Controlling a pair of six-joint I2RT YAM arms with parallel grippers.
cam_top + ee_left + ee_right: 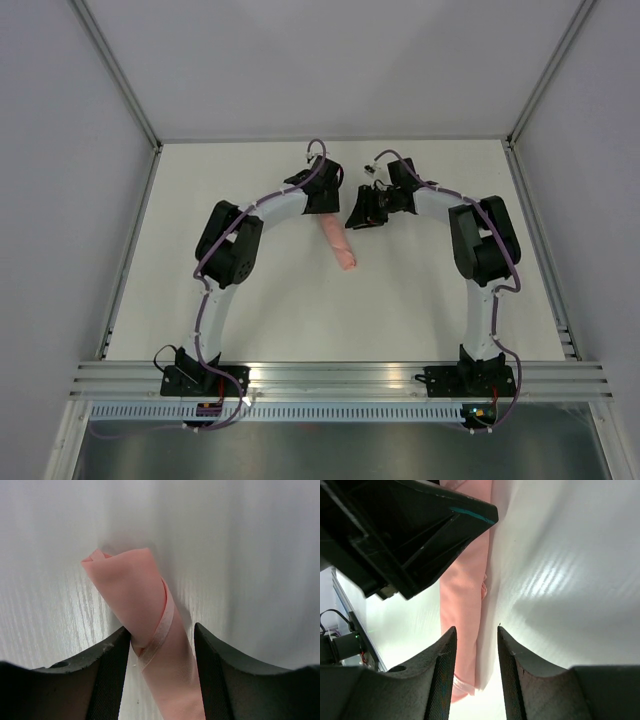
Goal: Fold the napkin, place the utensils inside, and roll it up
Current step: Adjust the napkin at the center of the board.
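the napkin point(343, 248) lies rolled into a slim salmon-pink tube on the white counter point(420, 300), a little above the middle of the overhead view. it is tilted, with its upper end leaning left. both arms curve in over it from either side. the left end effector point(322, 208) sits right at the roll's upper end, and the right end effector point(356, 218) is just beside that end, to its right.

in the left wrist view the roll runs from the bottom of the frame toward the upper left, between two dark fingers point(107, 675). a loose strip of cloth winds slantwise around it and a folded corner pokes out at the top. the finger on the left of the frame touches the cloth and the one on the right stands very close. they straddle the roll, but i cannot tell whether they pinch it.

in the right wrist view that end effector's fingers point(512, 675) stand apart with a narrow gap and nothing gripped. the pink roll shows beyond them on the counter, and a black housing point(395, 530) fills the upper left of the frame.
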